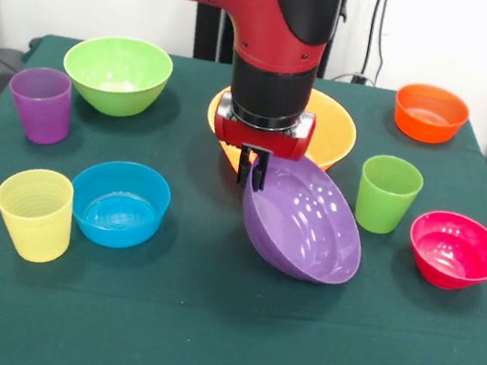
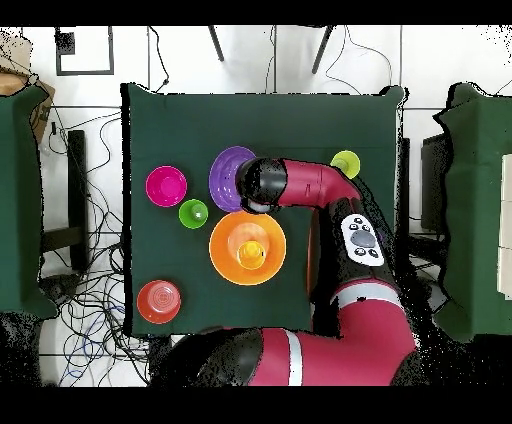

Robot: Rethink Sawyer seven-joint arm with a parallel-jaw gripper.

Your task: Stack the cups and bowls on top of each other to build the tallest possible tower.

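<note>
Front view: tilted bowl (image 1: 306, 225) centre, just before large bowl (image 1: 340, 128). Right cup (image 1: 388, 194) beside it, right bowl (image 1: 455, 250) beyond. Left cup (image 1: 35, 212) touching left bowl (image 1: 120, 203). Overhead: inner cup (image 2: 248, 255) in large bowl.

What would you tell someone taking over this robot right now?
Gripper shut on the purple bowl, held tilted beside the big orange bowl. Overhead shows a small yellow thing, maybe a cup, in that bowl. Loose on the table: green bowl, blue bowl, pink bowl, red bowl, purple cup, yellow cup, green cup. No tower yet. Left: purple bowl onto the big one, then the rest.
</note>
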